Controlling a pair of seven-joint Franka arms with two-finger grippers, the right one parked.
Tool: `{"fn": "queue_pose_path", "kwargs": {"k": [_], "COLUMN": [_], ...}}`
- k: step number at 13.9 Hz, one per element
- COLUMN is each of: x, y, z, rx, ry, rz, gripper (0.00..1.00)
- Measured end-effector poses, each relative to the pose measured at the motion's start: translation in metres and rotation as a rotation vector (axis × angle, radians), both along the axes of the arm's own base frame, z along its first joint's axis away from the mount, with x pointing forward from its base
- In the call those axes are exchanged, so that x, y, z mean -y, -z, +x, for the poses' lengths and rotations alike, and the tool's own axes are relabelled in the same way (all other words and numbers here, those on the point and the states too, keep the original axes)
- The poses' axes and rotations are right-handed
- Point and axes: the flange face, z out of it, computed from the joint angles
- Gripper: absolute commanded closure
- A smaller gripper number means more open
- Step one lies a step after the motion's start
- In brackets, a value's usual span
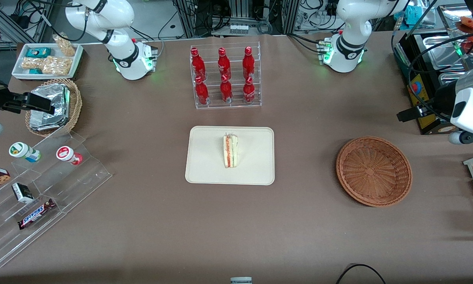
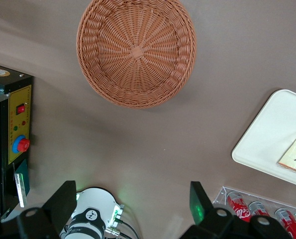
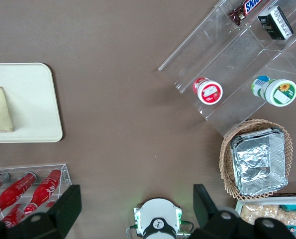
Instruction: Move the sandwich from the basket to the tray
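A brown-covered table (image 1: 260, 221) fills the front view, with cable clutter and equipment racks along the top edge of the frame. At centre frame the cream tray (image 1: 204, 165) carries the wrapped sandwich (image 1: 230, 150), standing on edge. The reddish-brown wicker basket (image 1: 373, 171), at right of centre, holds nothing. Above the tray, a clear rack (image 1: 225, 75) holds six red bottles. The tool (image 2: 130, 211) hangs high above the table beside the basket, its fingers (image 2: 62, 203) spread apart, holding nothing.
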Motion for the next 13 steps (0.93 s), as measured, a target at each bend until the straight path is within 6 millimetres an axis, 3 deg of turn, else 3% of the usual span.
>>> {"fn": "queue_pose_path", "kwargs": {"k": [4,9,13], "x": [0.002,0.027,0.029], "y": [0.002,0.012,0.017], "z": [-0.003,-0.024,-0.037], "rx": [-0.006,0.091,0.13], "ry": [0.005,0.043,0.044], "rz": [0.008,0.055,0.071], "gripper": [0.0,0.0,0.0]}}
